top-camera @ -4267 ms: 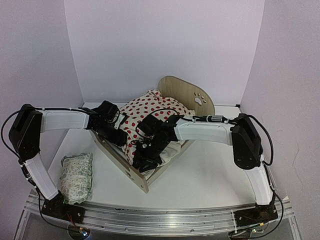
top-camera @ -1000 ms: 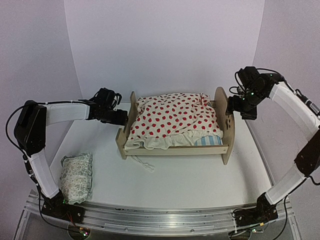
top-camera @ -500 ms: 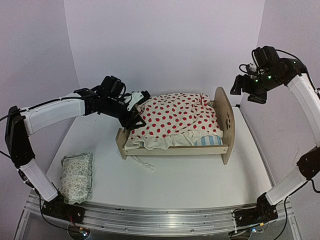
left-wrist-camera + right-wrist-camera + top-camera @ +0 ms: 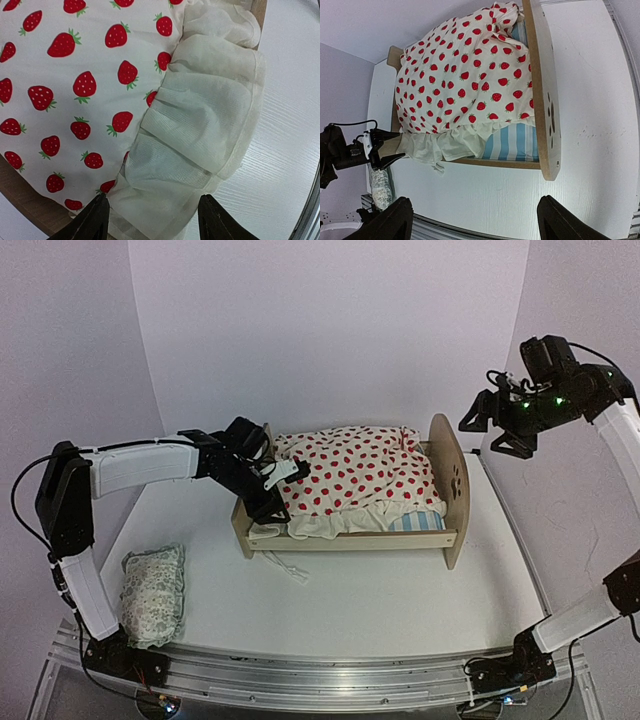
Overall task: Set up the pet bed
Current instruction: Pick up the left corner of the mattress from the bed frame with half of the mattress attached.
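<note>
Since the frame half a second earlier, the left gripper [image 4: 283,492] has been brought down from above the footboard to the near left corner of the bed, and the right gripper [image 4: 492,435] has been shifted slightly higher and further right.

The small light plywood pet bed [image 4: 452,480] with the paw-print cutout in its rounded headboard is set lengthwise across the middle of the white table [image 4: 400,590], headboard to the right. Its blue-and-white striped mattress [image 4: 415,522] is left exposed only near the headboard; the rest is covered by the cream ruffled blanket printed with red strawberries [image 4: 350,475].

The left fingers are spread on either side of the blanket's ruffle at the footboard corner, not clamped on it. The right fingers are held wide apart in the air beyond the headboard, with nothing between them.

A small pale green-patterned pillow [image 4: 153,592] is seen on the table at the near left, well apart from the bed.
</note>
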### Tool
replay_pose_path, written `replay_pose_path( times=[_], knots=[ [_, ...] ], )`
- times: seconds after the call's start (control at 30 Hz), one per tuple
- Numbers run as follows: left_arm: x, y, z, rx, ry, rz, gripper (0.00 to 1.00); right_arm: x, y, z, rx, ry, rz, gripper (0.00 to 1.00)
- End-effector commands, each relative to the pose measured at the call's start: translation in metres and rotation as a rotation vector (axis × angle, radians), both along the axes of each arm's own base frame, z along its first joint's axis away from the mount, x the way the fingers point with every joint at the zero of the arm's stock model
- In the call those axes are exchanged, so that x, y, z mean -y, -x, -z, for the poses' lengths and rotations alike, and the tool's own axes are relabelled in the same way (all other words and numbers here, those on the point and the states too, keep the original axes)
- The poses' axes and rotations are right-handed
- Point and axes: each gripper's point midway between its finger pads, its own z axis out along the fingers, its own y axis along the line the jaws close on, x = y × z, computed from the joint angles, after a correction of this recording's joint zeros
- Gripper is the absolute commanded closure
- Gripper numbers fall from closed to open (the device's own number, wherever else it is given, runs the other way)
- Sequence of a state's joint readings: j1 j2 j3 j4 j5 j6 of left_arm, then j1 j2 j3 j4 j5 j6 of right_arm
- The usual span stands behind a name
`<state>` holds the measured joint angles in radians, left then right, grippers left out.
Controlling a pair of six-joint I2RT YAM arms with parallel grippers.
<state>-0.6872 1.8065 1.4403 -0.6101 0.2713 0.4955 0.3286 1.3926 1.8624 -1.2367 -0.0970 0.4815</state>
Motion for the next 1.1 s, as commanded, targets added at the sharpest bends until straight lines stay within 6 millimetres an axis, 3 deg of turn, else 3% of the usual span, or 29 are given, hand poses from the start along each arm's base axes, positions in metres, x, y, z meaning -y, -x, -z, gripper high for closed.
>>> replay_pose_path(
  times=[0.0, 0.23, 0.53, 0.9, 1.07],
  knots=[
    [0.003, -0.004, -0.008, 0.004, -0.007, 0.003, 0.38, -0.013, 0.012, -0.004, -0.020, -0.045, -0.029, 0.13],
    [-0.004, -0.004, -0.013, 0.021, -0.033, -0.012, 0.34, -0.036, 0.007, -0.014, 0.005, -0.023, -0.083, 0.13],
    [-0.012, -0.001, -0.013, 0.028, -0.070, -0.006, 0.34, -0.057, 0.007, -0.009, -0.002, 0.002, -0.128, 0.13],
    [-0.024, 0.014, -0.031, 0.046, -0.081, 0.027, 0.30, -0.066, 0.007, -0.003, -0.015, 0.019, -0.156, 0.13],
    [-0.023, 0.010, -0.023, 0.040, -0.091, 0.014, 0.33, -0.070, 0.003, -0.002, -0.014, 0.022, -0.168, 0.13]
  ],
)
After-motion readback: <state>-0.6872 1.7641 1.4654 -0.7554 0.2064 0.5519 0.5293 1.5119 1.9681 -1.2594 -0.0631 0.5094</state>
